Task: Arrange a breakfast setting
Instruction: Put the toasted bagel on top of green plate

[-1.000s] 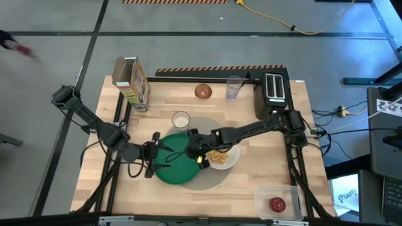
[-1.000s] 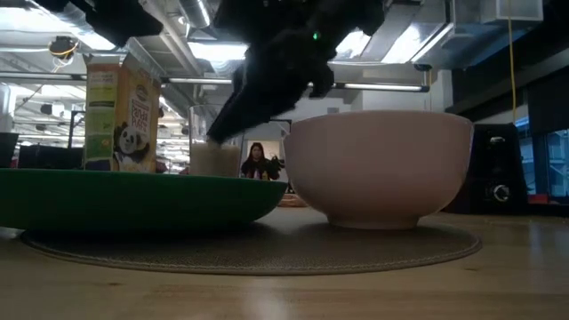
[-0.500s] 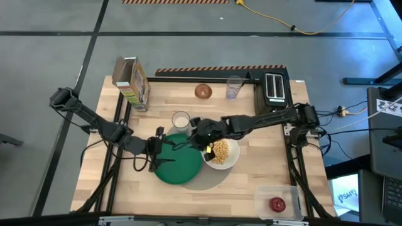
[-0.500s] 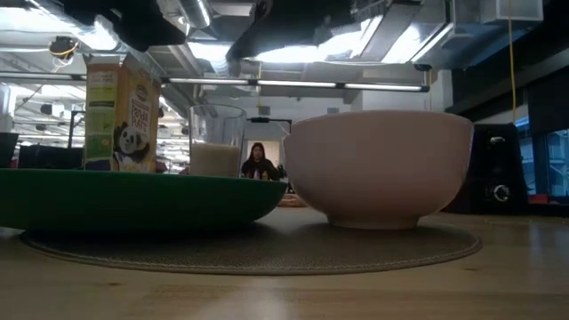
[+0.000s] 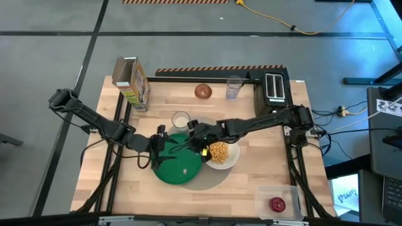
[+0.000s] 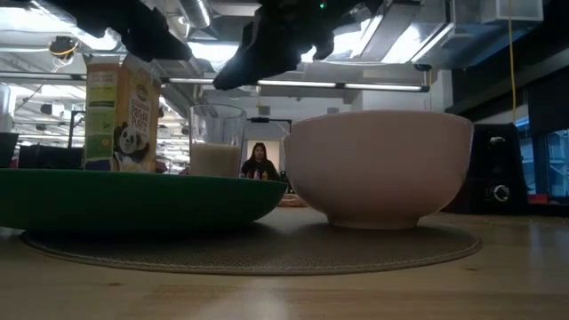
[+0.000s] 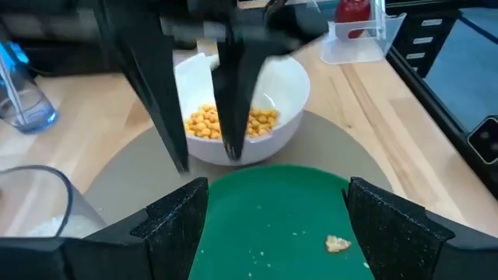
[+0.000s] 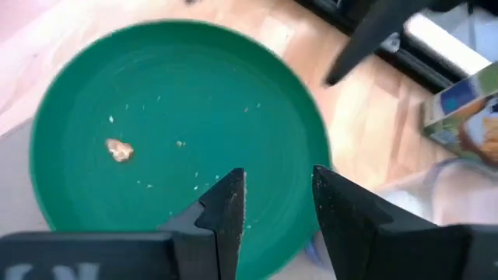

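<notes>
The table (image 5: 264, 179) fills the middle of the high view. At its centre lies the grey mat (image 5: 204, 182); the green plate (image 5: 178, 166) rests on the mat's left part and the white bowl (image 5: 221, 154), holding cereal, on its right, beside the plate. A cereal box (image 5: 132, 83) stands upper left, a toaster (image 5: 274, 88) upper right. The milk glass (image 5: 181, 120) sits just above the plate. An apple (image 5: 277, 204) lies in a clear tub lower right. The left gripper (image 5: 158, 145) hangs at the plate's left edge, fingers (image 7: 173, 222) spread wide and empty. The right gripper (image 5: 192, 141) hovers over the plate's upper right, fingers (image 8: 226, 208) slightly parted, empty.
</notes>
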You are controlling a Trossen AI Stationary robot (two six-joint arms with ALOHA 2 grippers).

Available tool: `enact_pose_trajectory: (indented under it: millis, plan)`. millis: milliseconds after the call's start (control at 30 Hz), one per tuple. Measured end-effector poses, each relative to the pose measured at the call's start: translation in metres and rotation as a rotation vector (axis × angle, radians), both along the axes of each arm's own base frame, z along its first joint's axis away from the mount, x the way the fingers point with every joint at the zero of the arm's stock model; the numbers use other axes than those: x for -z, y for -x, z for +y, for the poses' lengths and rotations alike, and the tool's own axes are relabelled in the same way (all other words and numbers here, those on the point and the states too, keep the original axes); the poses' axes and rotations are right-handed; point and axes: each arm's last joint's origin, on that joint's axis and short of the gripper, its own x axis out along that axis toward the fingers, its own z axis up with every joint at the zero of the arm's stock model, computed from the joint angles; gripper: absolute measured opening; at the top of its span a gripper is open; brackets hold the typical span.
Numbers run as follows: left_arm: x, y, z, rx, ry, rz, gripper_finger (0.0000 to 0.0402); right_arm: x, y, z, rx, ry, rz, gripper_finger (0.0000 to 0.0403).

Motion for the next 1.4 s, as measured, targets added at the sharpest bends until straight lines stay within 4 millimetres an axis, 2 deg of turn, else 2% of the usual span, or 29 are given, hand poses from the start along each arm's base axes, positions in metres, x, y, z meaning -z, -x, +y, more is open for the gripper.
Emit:
enact_pose_trajectory:
  millis: [167, 333, 433, 600, 767, 867, 1033, 1133, 1300, 1400]
  plan:
    - [-0.004, 0.002, 0.001, -0.009, 0.016, -0.017, 0.0292, -0.034, 0.020, -0.020, 0.045, 0.001, -0.009, 0.0140]
    - [-0.019, 0.013, 0.007, 0.022, 0.002, -0.076, 0.0292, -0.052, 0.040, -0.054, 0.169, 0.068, 0.037, 0.0140]
    - [-0.029, 0.023, 0.015, 0.029, -0.029, -0.117, 0.0292, -0.058, 0.045, -0.078, 0.237, 0.108, 0.033, 0.0140]
    - [-0.039, 0.037, 0.031, -0.005, -0.078, -0.142, 0.0292, -0.055, 0.047, -0.120, 0.324, 0.139, 0.046, 0.0141]
    - [-0.040, 0.046, 0.045, -0.065, -0.087, -0.113, 0.0292, -0.052, 0.051, -0.152, 0.352, 0.146, 0.045, 0.0145]
    - [-0.040, 0.051, 0.051, -0.093, -0.074, -0.090, 0.0292, -0.052, 0.054, -0.169, 0.364, 0.120, 0.031, 0.0172]
    - [-0.039, 0.056, 0.057, -0.097, -0.058, -0.062, 0.0292, -0.045, 0.056, -0.197, 0.422, 0.110, 0.027, 0.0249]
    - [-0.039, 0.058, 0.059, -0.083, -0.045, -0.057, 0.0292, -0.040, 0.056, -0.213, 0.443, 0.095, 0.011, 0.0280]
    - [-0.037, 0.059, 0.060, -0.090, -0.037, -0.037, 0.0292, -0.021, 0.049, -0.233, 0.446, 0.064, 0.010, 0.0289]
    - [-0.036, 0.059, 0.060, -0.090, -0.039, -0.028, 0.0292, -0.019, 0.042, -0.241, 0.446, 0.049, 0.027, 0.0281]
